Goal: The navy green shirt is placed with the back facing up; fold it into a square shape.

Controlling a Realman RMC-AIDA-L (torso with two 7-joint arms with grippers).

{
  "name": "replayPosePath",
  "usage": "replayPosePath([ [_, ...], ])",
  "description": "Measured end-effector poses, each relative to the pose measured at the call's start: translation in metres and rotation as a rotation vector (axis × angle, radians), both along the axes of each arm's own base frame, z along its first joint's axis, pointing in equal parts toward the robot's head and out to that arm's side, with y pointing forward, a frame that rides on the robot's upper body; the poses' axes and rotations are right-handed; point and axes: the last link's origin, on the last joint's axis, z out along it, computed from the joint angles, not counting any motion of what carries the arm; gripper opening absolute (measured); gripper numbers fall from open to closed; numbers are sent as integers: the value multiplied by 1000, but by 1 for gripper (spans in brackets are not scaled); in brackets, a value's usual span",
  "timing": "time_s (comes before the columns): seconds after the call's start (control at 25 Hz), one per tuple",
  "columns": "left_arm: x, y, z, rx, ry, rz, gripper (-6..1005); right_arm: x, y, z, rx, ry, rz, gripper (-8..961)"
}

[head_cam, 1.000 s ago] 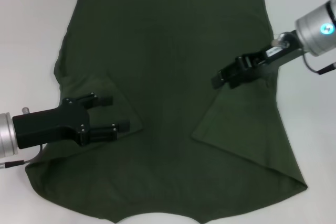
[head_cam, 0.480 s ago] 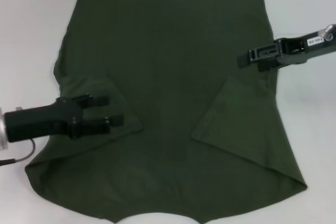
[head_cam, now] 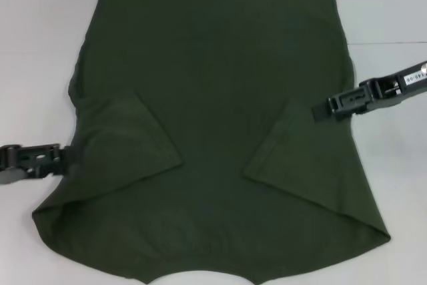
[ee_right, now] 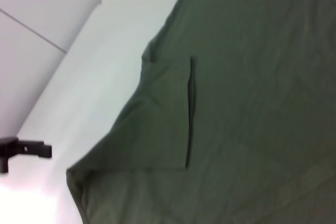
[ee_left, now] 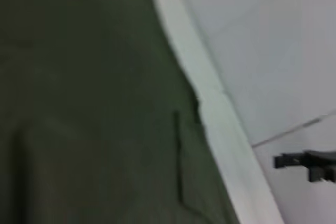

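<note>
A bare robotics test room rather than a home: a plain white table (head_cam: 40,45) fills the scene, with only the navy green shirt (head_cam: 213,98) spread flat on it. Beyond the table's edge lies pale grey floor (ee_left: 273,51) crossed by a thin seam. Black robot grippers reach in from either side of the shirt.
</note>
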Motion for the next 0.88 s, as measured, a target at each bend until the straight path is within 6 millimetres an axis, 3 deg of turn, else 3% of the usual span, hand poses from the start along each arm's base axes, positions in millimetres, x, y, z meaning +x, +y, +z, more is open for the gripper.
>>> replayPosePath([
  [0.36, -25, -16, 6, -114, 69, 213, 830, 3, -5, -3, -36, -23, 25, 923],
  [0.6, -39, -14, 14, -72, 131, 271, 829, 4, -8, -8, -59, -40, 32, 923],
  [0.88, -53, -10, 10, -61, 238, 314, 826, 6, -10, -12, -68, -41, 24, 923],
])
